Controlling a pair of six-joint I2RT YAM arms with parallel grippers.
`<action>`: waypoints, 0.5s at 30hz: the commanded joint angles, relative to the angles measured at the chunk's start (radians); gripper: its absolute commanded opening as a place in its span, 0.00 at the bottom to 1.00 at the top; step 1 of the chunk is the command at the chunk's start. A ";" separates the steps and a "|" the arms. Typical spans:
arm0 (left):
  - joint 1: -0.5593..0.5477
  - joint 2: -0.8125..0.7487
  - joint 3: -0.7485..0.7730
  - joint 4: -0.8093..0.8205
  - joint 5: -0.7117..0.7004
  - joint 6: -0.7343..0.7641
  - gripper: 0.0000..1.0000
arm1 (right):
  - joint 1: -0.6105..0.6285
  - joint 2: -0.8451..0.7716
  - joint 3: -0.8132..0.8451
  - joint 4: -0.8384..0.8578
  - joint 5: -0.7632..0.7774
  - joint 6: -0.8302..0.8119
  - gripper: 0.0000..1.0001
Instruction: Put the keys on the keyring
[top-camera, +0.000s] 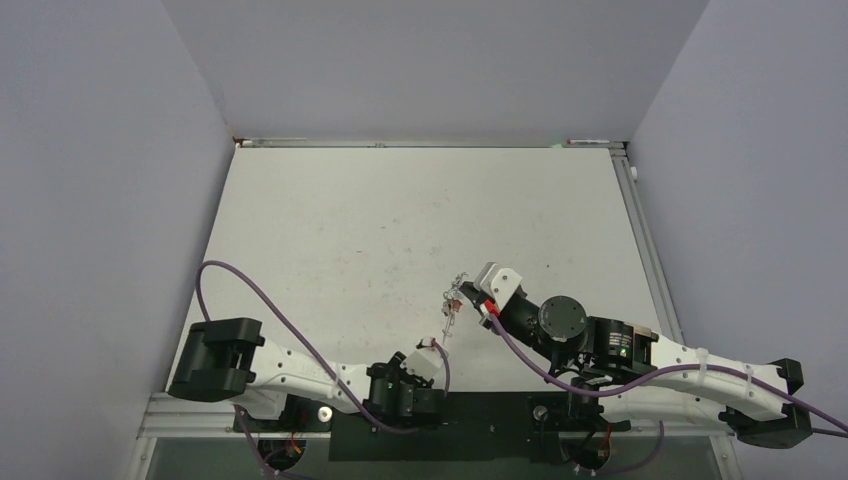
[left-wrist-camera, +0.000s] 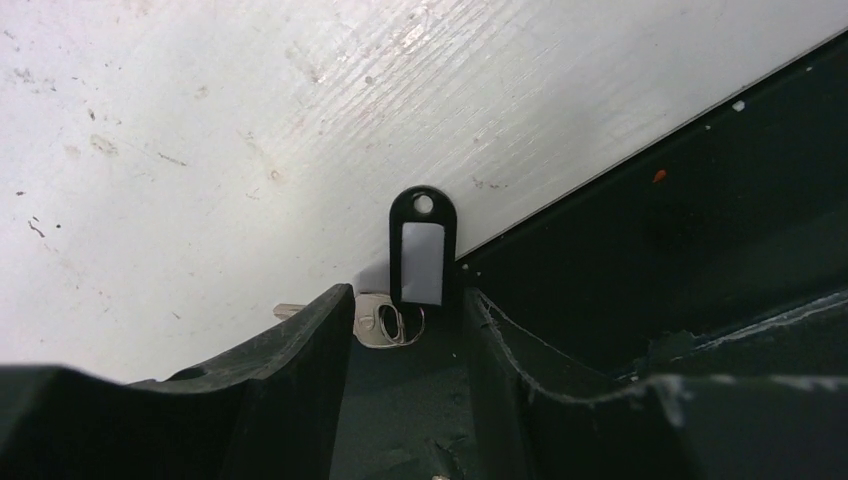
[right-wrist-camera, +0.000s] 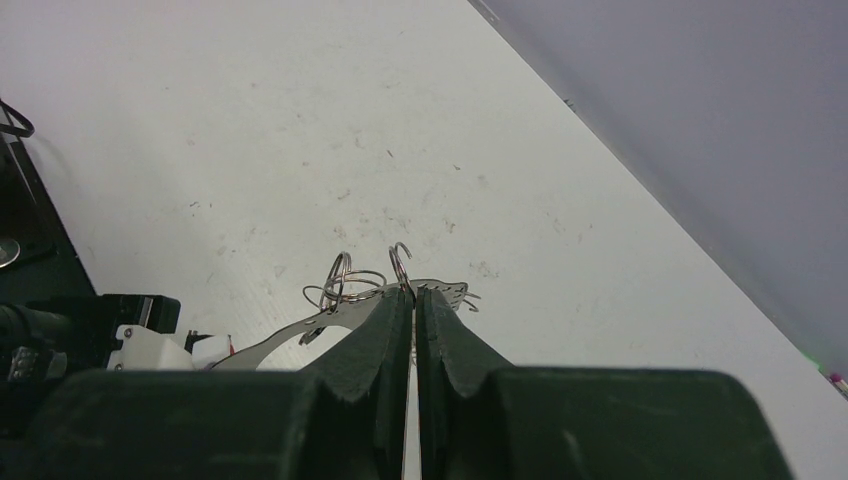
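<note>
Where the right tool (right-wrist-camera: 415, 300) brings its fingers together, it is clamped on the keyring (right-wrist-camera: 343, 278), a thin silvery strip carrying several wire loops, held above the desk (right-wrist-camera: 250, 120). The left tool (left-wrist-camera: 407, 298) has its fingers (left-wrist-camera: 300, 345) apart at the desk's near edge. In the gap lie the keys (left-wrist-camera: 378, 325), one small silvery key on a little ring, beside one black tag (left-wrist-camera: 420, 245) with a plain white label. Whether they are pinched, I cannot tell.

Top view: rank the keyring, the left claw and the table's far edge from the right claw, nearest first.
1. The keyring, pinched in the right claw.
2. The left claw, down by the near edge.
3. The table's far edge, at the top.
</note>
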 joint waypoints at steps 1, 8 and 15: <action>-0.008 0.057 0.064 -0.045 0.040 0.048 0.40 | 0.011 -0.011 0.002 0.060 0.004 0.012 0.05; -0.007 0.079 0.101 -0.087 0.049 0.061 0.28 | 0.011 -0.002 0.001 0.059 0.001 0.011 0.05; -0.007 0.081 0.103 -0.150 0.063 0.045 0.29 | 0.011 0.006 0.002 0.059 -0.003 0.012 0.05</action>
